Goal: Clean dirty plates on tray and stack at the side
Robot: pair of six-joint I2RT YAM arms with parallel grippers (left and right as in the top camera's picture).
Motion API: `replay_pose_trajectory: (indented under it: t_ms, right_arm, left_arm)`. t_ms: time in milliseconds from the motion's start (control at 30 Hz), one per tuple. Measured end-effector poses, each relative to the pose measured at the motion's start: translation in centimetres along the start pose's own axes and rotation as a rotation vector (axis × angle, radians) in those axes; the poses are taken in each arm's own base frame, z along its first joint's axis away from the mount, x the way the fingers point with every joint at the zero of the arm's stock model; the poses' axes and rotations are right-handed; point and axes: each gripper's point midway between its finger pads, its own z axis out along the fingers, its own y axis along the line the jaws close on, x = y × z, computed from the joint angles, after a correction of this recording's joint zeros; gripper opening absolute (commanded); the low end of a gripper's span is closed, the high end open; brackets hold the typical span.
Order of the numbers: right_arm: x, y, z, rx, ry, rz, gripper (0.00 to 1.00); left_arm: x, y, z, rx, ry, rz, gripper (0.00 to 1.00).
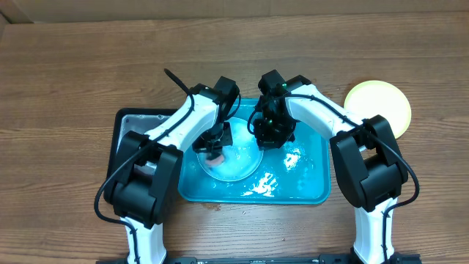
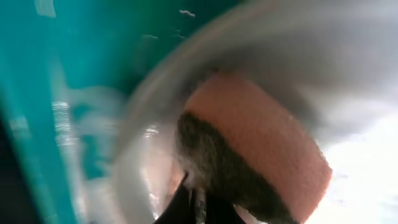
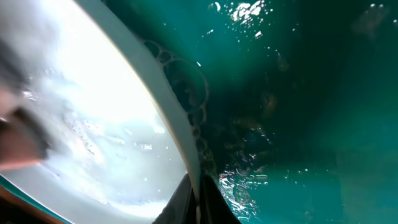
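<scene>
With the left gripper we are pinching an orange sponge, its dark scouring side toward the fingers, and holding it against the lower-left part of the light blue plate. That plate is lying inside the turquoise tray at the middle of the overhead frame, in the tray's left half. With the right gripper we are clamping the plate's upper-right rim, jaws pressed together over it. The tray floor is glistening wet, with bubbles beside the rim. A yellow-green plate is sitting on the wooden table at the upper right, outside the tray. A black tray is lying just left of the turquoise one.
</scene>
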Motion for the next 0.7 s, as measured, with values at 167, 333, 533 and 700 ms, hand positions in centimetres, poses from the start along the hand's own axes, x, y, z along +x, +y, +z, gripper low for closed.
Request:
replay_pose_trajectory:
  t_ms: [167,333,533,700]
  right_arm:
    - [0.0,-0.1,0.0,0.001,0.000,0.003,0.04]
    - [-0.2,-0.2,0.0,0.005,-0.006,0.001,0.04]
    - [-0.4,-0.5,-0.1,0.017,-0.018,-0.001,0.04]
    - [-0.7,-1.3,-0.8,0.076,-0.046,-0.008,0.04]
  left_arm:
    - [-1.8,1.0,-2.1,-0.096,-0.038,0.007,0.04]
    - [-3.0,0.3,-6.8,-0.084,-0.081,0.013,0.04]
    - [-2.3,1.1,-9.8,-0.099,-0.065,0.018,0.04]
    - [-1.6,3.3,-10.9,-0.124,-0.035,-0.001,0.04]
